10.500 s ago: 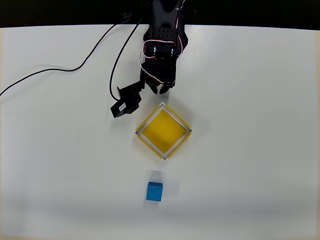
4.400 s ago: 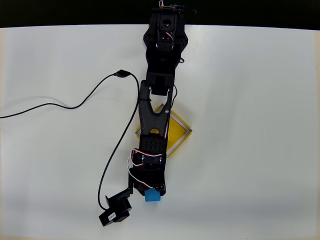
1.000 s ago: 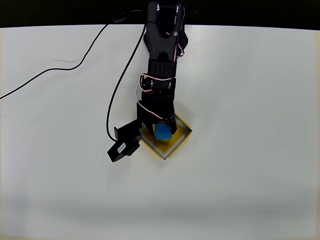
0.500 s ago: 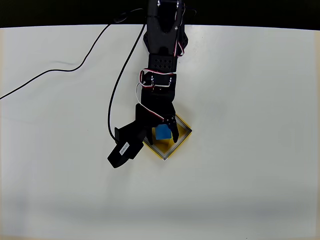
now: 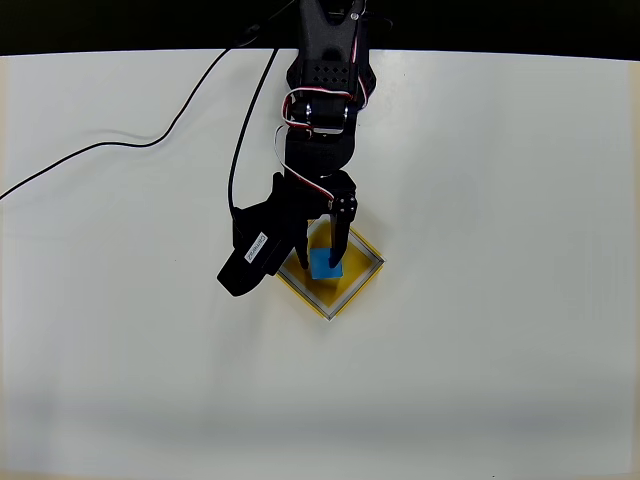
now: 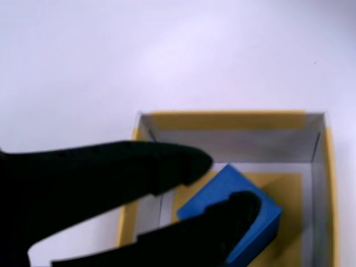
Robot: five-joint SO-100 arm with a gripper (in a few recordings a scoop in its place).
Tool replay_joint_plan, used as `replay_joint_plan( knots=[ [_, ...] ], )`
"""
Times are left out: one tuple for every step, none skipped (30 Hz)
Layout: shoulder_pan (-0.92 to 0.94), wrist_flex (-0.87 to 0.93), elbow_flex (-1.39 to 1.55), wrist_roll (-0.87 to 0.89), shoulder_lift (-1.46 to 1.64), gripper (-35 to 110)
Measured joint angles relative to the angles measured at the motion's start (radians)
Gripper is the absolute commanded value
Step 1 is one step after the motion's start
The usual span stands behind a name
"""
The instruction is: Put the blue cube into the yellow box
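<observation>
White table [image 5: 520,300], black cable [image 5: 120,155] trailing across it from arm. Black SO-100 arm [image 5: 318,120] reaching down from top edge in overhead view. Yellow box [image 5: 362,272] sits turned diamond-wise, just below arm. Gripper [image 5: 326,258] over box, fingers [image 6: 167,161] spread apart, one each side of blue cube [image 6: 233,197]; no clear squeeze. Cube rests on box floor, inside walls, tilted relative to them. Judgement: placing looks done; left only to lift arm clear.
</observation>
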Motion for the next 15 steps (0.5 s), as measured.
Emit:
replay_joint_plan(
  knots=[
    [0.0, 0.018, 0.028, 0.0, 0.052, 3],
    [0.0, 0.038, 0.049, 0.0, 0.098, 2],
    [0.0, 0.057, 0.067, 0.002, 0.144, 1],
    [0.0, 0.075, 0.081, 0.008, 0.181, 1],
    [0.0, 0.101, 0.092, 0.011, 0.216, 0],
    [0.0, 0.127, 0.097, 0.018, 0.244, 0],
    [0.0, 0.163, 0.097, 0.023, 0.265, 0],
    [0.0, 0.199, 0.097, 0.026, 0.282, 0],
    [0.0, 0.236, 0.097, 0.026, 0.298, 0],
    [0.0, 0.279, 0.097, 0.026, 0.31, 0],
    [0.0, 0.322, 0.097, 0.026, 0.314, 0],
    [0.0, 0.365, 0.097, 0.028, 0.319, 0],
    [0.0, 0.413, 0.097, 0.037, 0.328, 0],
    [0.0, 0.46, 0.095, 0.041, 0.336, 0],
    [0.0, 0.506, 0.092, 0.046, 0.337, 0]
  ],
)
